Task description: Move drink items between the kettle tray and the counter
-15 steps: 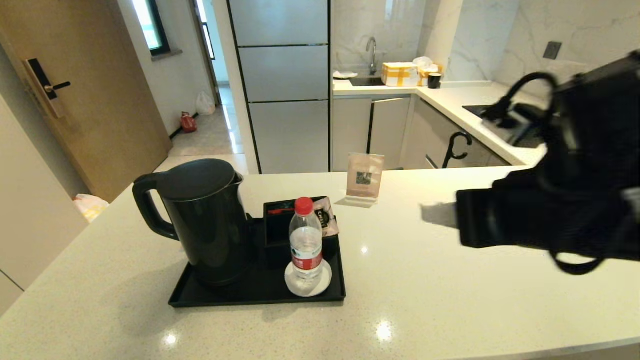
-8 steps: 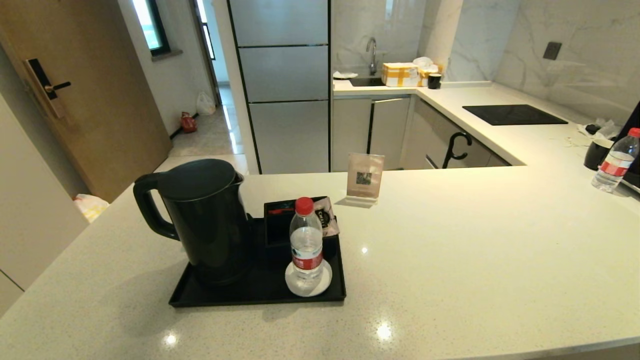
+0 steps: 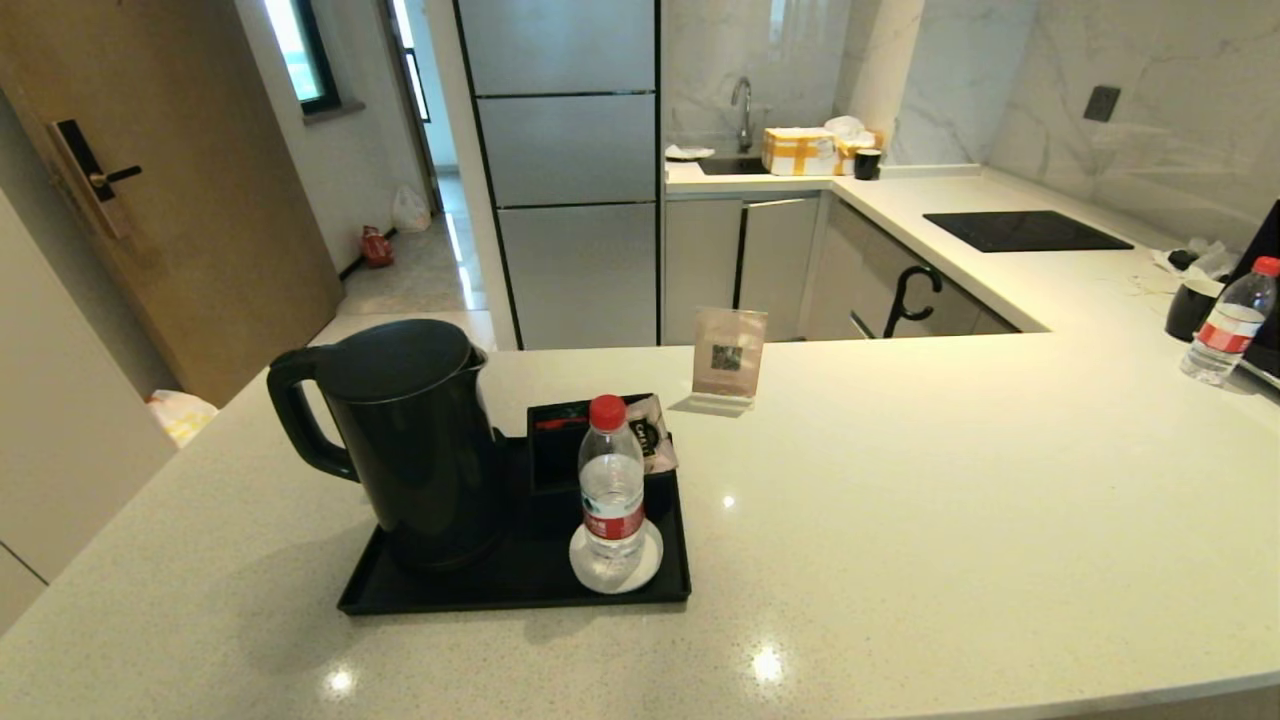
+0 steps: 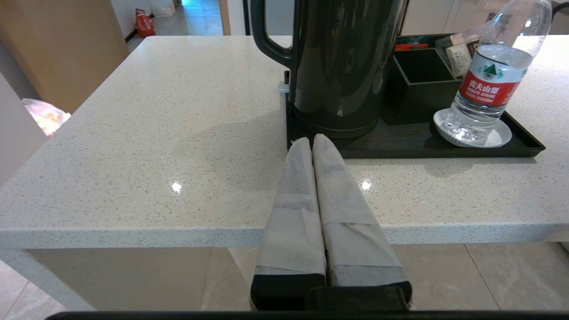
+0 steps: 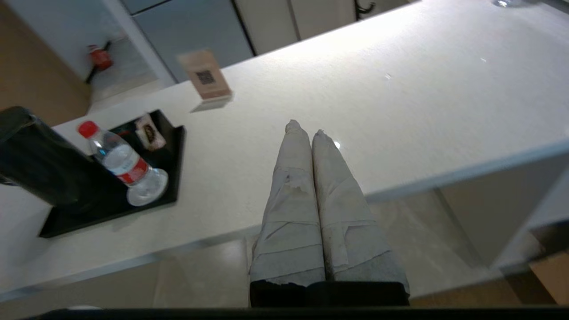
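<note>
Across the whole field runs the off-white speckled tabletop [image 3: 900, 520], with neither arm appearing in the head view. Left gripper [image 4: 312, 141]: parked off the near edge of the tabletop, just short of the kettle tray [image 3: 520, 585], its taped jaws pressed together and holding nothing. Right gripper [image 5: 304, 129]: still moving, off the near edge further to the right, over bare stone, jaws likewise closed and empty.

Black kettle [image 3: 400, 440]: upright on the left part of the kettle tray, handle toward the left. Small black compartment box [image 3: 560, 450]: at the tray's far side, just beside the kettle. Water bottle [image 3: 612, 485]: upright on a white coaster [image 3: 617, 565] at the tray's near right corner; red cap, red label reading "NONGFU SPRING" beneath Chinese characters in the left wrist view. Tea sachet [image 3: 652, 432]: leaning at the box's right end behind the bottle, its black label too small to read.

Upright card with a QR code [image 3: 729, 355]: on the tabletop beyond the tray. Second bottle [image 3: 1225, 322] and a dark cup [image 3: 1190, 308]: far right, well apart from the tray. Black hob [image 3: 1025, 230]: on the rear worktop.
</note>
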`<state>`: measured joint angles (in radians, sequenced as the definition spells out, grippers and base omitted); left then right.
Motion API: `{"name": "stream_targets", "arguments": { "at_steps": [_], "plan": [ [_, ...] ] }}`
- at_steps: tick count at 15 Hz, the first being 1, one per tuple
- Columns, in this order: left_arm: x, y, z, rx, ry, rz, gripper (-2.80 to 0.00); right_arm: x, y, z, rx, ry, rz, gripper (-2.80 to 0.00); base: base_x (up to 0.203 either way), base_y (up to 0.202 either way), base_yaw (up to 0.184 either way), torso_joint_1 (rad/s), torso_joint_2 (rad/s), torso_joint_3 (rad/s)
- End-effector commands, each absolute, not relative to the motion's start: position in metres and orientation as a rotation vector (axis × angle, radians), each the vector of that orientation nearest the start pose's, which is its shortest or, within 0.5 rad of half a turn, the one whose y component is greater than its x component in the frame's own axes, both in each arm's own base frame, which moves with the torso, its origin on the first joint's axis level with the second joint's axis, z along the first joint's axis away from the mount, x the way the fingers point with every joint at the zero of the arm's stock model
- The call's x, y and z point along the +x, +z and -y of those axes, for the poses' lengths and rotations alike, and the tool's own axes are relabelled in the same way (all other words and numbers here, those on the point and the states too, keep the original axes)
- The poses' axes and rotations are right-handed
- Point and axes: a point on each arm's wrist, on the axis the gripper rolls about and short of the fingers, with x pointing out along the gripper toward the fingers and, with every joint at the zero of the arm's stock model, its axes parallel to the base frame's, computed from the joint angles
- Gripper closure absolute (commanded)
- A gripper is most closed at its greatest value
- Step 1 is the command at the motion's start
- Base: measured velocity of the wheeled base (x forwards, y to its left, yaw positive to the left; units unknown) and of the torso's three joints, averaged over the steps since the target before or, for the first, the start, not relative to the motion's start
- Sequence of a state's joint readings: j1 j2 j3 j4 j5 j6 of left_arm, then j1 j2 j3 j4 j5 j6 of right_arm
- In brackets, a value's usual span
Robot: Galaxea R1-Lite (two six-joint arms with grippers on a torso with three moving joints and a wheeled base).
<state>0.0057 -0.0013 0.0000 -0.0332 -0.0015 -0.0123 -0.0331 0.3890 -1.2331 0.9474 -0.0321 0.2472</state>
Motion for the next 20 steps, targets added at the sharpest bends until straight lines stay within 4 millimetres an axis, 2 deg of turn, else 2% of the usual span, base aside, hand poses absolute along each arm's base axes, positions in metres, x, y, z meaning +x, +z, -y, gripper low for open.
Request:
{"name": "stream_targets", "arguments": {
  "at_steps": [1, 4, 7, 8, 10, 14, 16, 18, 20],
  "plan": [
    [-0.023, 0.079, 0.0, -0.014, 0.004, 0.034, 0.0, -0.142, 0.26, -0.01, 0.26, -0.131, -0.053, 0.0, 0.0, 0.0, 0.0, 0.0, 0.0, 0.0],
    [-0.023, 0.079, 0.0, -0.013, 0.004, 0.034, 0.0, -0.155, 0.253, 0.004, 0.232, -0.032, 0.035, 0.0, 0.0, 0.0, 0.0, 0.0, 0.0, 0.0],
    [-0.023, 0.079, 0.0, -0.014, 0.004, 0.034, 0.0, -0.161, 0.207, 0.002, 0.176, -0.035, 0.078, 0.0, 0.0, 0.0, 0.0, 0.0, 0.0, 0.0],
    [-0.023, 0.079, 0.0, -0.014, 0.004, 0.034, 0.0, -0.151, 0.194, 0.002, 0.152, -0.047, 0.052, 0.0, 0.0, 0.0, 0.0, 0.0, 0.0, 0.0],
    [-0.023, 0.079, 0.0, -0.014, 0.004, 0.034, 0.0, -0.128, 0.182, 0.001, 0.151, -0.034, 0.036, 0.0, 0.0, 0.0, 0.0, 0.0, 0.0, 0.0],
    [-0.023, 0.079, 0.0, -0.014, 0.004, 0.034, 0.0, -0.062, 0.143, 0.0, 0.092, -0.002, 0.097, 0.0, 0.0, 0.0, 0.0, 0.0, 0.0, 0.0],
    [-0.023, 0.079, 0.0, -0.014, 0.004, 0.034, 0.0, -0.034, 0.108, 0.0, 0.042, -0.002, 0.122, 0.0, 0.0, 0.0, 0.0, 0.0, 0.0, 0.0],
    [-0.023, 0.079, 0.0, -0.014, 0.004, 0.034, 0.0, -0.022, 0.08, 0.0, 0.018, -0.012, 0.052, 0.0, 0.0, 0.0, 0.0, 0.0, 0.0, 0.0],
    [-0.023, 0.079, 0.0, -0.014, 0.003, 0.034, 0.0, -0.023, 0.075, 0.0, 0.003, -0.011, -0.025, 0.0, 0.0, 0.0, 0.0, 0.0, 0.0, 0.0]
  ]
}}
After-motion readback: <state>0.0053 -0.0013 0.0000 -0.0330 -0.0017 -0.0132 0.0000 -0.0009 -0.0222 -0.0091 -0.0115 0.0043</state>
